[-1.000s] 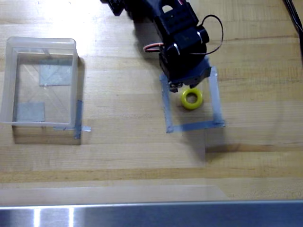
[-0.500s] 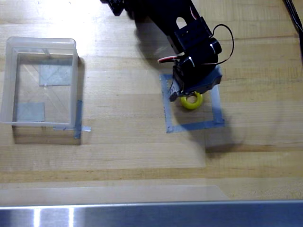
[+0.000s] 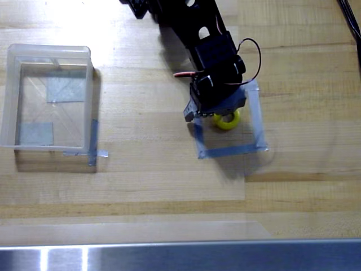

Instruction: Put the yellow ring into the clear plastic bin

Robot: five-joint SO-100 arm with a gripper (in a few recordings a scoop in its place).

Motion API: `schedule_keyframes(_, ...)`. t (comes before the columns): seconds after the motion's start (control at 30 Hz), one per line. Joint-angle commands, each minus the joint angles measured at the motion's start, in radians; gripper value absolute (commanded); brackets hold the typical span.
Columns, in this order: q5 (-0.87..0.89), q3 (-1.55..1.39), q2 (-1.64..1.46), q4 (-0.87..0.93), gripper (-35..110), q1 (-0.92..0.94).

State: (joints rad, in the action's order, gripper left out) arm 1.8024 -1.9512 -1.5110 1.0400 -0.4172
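Note:
The yellow ring point(image 3: 229, 121) lies on the wooden table inside a grey tape square outline point(image 3: 228, 150). Its upper half is covered by the black arm. My gripper point(image 3: 216, 114) hangs right over the ring's top-left edge. The fingers are hidden under the wrist body, so I cannot tell how the jaws stand. The clear plastic bin point(image 3: 89, 96) stands far to the left, upright, with grey tape patches showing through its bottom and nothing else inside.
The arm point(image 3: 192, 22) reaches in from the top edge. A bare strip of wooden table runs between the bin and the tape square. A metal rail point(image 3: 180, 257) runs along the bottom edge.
The gripper has come down over the ring and shifted slightly left, now covering its upper half. The ring has stayed where it was.

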Motion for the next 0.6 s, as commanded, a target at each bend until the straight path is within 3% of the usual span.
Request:
schedule_keyframes(0.0, 0.011, 0.000, -0.055, 0.006, 28, -0.023)
schedule_keyframes(0.57, 0.005, -0.012, -0.043, 0.012, 28, -0.026)
